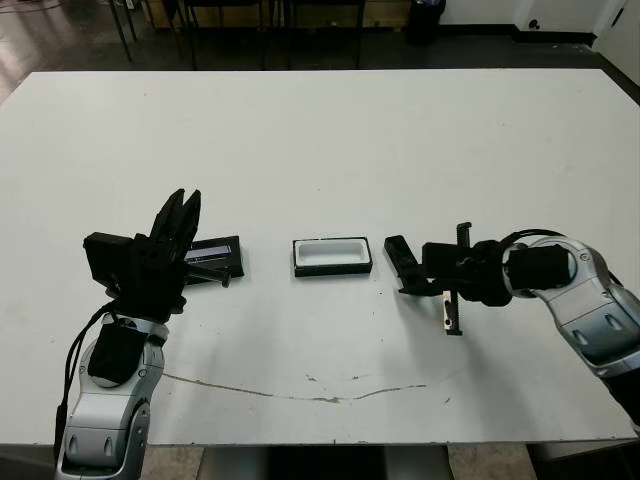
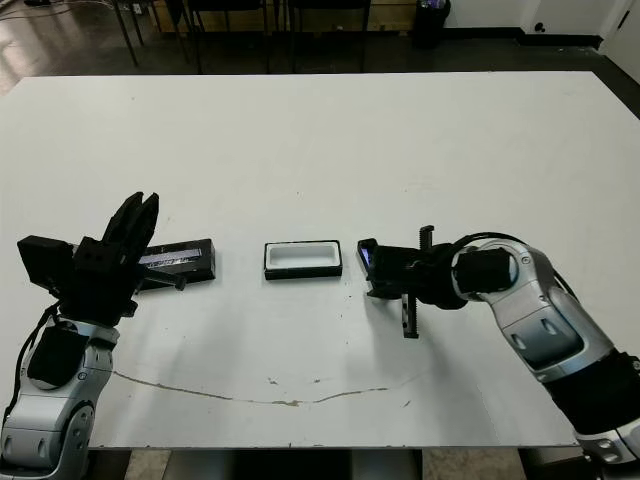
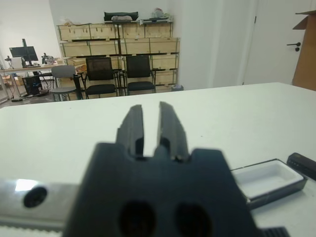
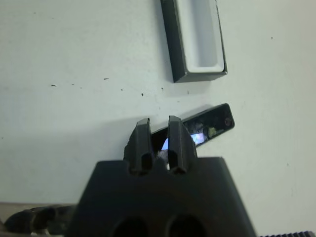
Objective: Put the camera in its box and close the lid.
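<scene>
Two narrow-gapped fingers of the right gripper [image 4: 159,143] sit over the near end of the camera [image 4: 207,126], which lies on the table [image 1: 320,140] just right of the box [image 1: 332,256]; whether they pinch it I cannot tell. Left gripper [image 1: 180,222], nearly closed and empty, hovers beside the lid [image 1: 215,255]. Box empty, lid off: nothing is done yet.

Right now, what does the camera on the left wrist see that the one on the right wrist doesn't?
Only the left wrist view shows the room beyond the table: chairs, stacked crates and a door. Only the right wrist view shows the camera's lit screen, just past the right gripper. Both show the open, white-lined box with the camera lying on the table beside it.
</scene>
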`<state>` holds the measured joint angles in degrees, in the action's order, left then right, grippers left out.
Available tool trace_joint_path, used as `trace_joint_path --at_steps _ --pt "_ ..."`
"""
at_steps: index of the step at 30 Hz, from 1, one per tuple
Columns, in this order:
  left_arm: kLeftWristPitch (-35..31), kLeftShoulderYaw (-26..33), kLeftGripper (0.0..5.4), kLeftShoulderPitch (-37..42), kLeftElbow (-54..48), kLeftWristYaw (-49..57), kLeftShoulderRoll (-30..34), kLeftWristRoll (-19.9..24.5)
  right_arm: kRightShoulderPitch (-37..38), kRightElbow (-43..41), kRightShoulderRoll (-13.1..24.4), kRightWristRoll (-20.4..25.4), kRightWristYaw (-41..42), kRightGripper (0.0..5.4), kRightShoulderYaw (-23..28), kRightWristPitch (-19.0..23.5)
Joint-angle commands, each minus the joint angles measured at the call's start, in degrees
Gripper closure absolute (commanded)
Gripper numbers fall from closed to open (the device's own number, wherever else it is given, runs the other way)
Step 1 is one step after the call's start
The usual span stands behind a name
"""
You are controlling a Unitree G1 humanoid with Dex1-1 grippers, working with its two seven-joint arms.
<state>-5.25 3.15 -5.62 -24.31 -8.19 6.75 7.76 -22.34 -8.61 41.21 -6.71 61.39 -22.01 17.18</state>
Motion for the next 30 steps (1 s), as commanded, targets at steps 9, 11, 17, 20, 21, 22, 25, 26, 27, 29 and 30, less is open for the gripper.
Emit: trace_joint_path --at_steps 9,11,17,20,21,22,25,26,27,29,30 --pt "-1.3 0.4 5.40 -0.8 0.2 -0.1 0.7 -0.3 2.1 -1.4 -1.6 11.3 2.7 5.38 5.6 5.2" --pt "-1.3 0.4 5.40 -0.9 0.1 -0.1 0.7 -0.3 2.8 -2.6 -2.4 15.8 2.3 5.38 8.2 8.2" --pt "-1.1 0.4 5.40 -1.0 0.1 -0.3 0.8 -0.2 8.8 -8.8 -6.1 27.0 -5.1 5.38 19.8 13.5" --pt "-1.5 0.6 5.40 -1.0 0.1 -0.6 1.0 0.3 12.2 -10.4 -8.1 28.0 -9.7 5.38 22.8 11.8" --pt "-1.6 0.7 5.40 -1.0 0.1 -0.7 1.0 0.4 13.4 -11.5 -8.7 27.9 -12.0 5.38 23.6 11.9" --pt "-1.6 0.7 5.40 -0.9 0.1 -0.8 1.1 0.4 14.7 -12.3 -9.6 27.8 -14.1 5.38 24.4 11.7" --pt "-1.8 0.9 5.40 -0.9 0.0 -1.0 1.2 0.6 18.0 -13.6 -12.2 26.8 -19.2 5.38 25.8 8.2" --pt "-1.9 0.9 5.40 -0.9 -0.1 -1.1 1.2 0.6 19.1 -13.8 -13.1 25.8 -21.2 5.38 25.9 7.0" --pt "-2.0 0.9 5.40 -0.9 -0.2 -1.1 1.3 0.6 20.1 -13.6 -13.9 24.9 -22.9 5.38 25.8 5.6" --pt "-2.2 0.9 5.40 -0.8 -0.3 -1.3 1.4 0.6 22.0 -13.4 -15.2 22.5 -26.5 5.38 25.5 3.5" --pt "-2.2 0.9 5.40 -0.8 -0.3 -1.4 1.4 0.6 22.6 -13.3 -15.6 21.6 -27.7 5.38 25.2 2.7"
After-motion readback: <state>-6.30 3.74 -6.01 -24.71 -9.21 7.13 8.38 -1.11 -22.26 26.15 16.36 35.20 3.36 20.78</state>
